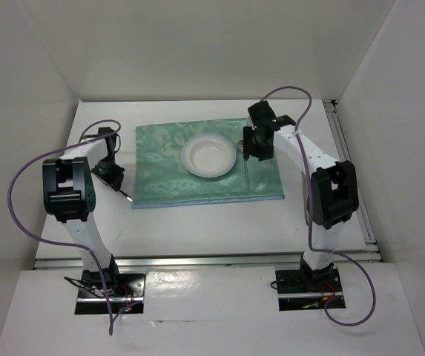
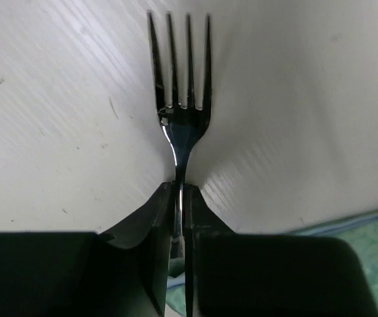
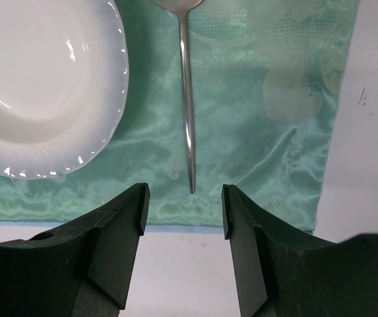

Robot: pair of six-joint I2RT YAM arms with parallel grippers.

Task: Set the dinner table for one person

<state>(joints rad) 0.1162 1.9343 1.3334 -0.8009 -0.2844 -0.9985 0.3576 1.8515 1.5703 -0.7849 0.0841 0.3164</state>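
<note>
The white dinner table (image 1: 197, 222) carries a green-teal mat (image 1: 160, 178) with a white plate (image 1: 211, 156) on it. A metal spoon (image 1: 248, 172) lies on the mat just right of the plate. My left gripper (image 1: 114, 176) is over the bare table left of the mat and is shut on a fork (image 2: 181, 72); the tines stick out past the jaws over the white table (image 2: 57, 132). My right gripper (image 1: 258, 147) hovers over the spoon. In the right wrist view it (image 3: 183, 198) is open and empty, above the end of the spoon's handle (image 3: 187, 112), with the plate (image 3: 37, 86) at the left.
A metal rail (image 1: 197, 260) runs along the table's near edge and another along the right side (image 1: 349, 178). White walls enclose the table on three sides. The mat's right edge (image 3: 334, 119) gives onto bare table.
</note>
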